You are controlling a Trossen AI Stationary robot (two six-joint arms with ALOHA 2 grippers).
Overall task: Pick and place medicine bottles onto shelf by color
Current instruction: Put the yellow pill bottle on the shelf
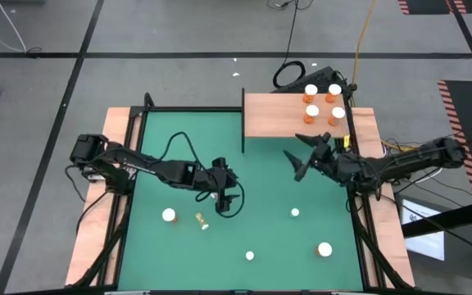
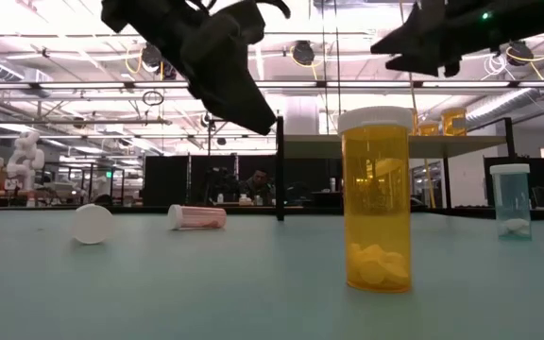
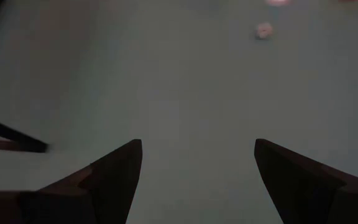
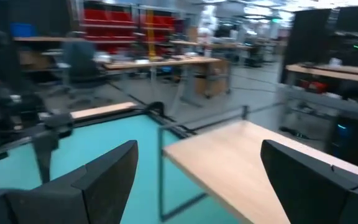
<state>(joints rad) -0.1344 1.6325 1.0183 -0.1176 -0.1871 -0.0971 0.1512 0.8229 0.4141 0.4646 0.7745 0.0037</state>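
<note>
The light-brown shelf [image 1: 281, 115] stands at the mat's far side, with its black post [image 1: 243, 119] at its left end. Several white-capped orange bottles [image 1: 324, 102] stand on its right end. More bottles are spread over the green mat [image 1: 260, 188]. Two large ones [image 1: 169, 215] [image 1: 324, 249] and two small ones [image 1: 295, 212] [image 1: 250, 256] stand upright. Two small bottles, one yellowish and one pink, lie on their sides. My left gripper [image 1: 226, 205] [image 3: 197, 144] hangs open above the mat, close to the lying bottles. My right gripper [image 1: 293, 164] [image 4: 197, 144] is open in the air, just in front of the shelf [image 4: 241, 162].
Wooden strips [image 1: 97, 238] [image 1: 383, 246] frame the mat on both sides. Black and yellow cables [image 1: 289, 74] lie behind the shelf. In the low view a tall orange bottle [image 2: 376, 198] stands close to the camera and a clear one [image 2: 510, 200] stands to its right.
</note>
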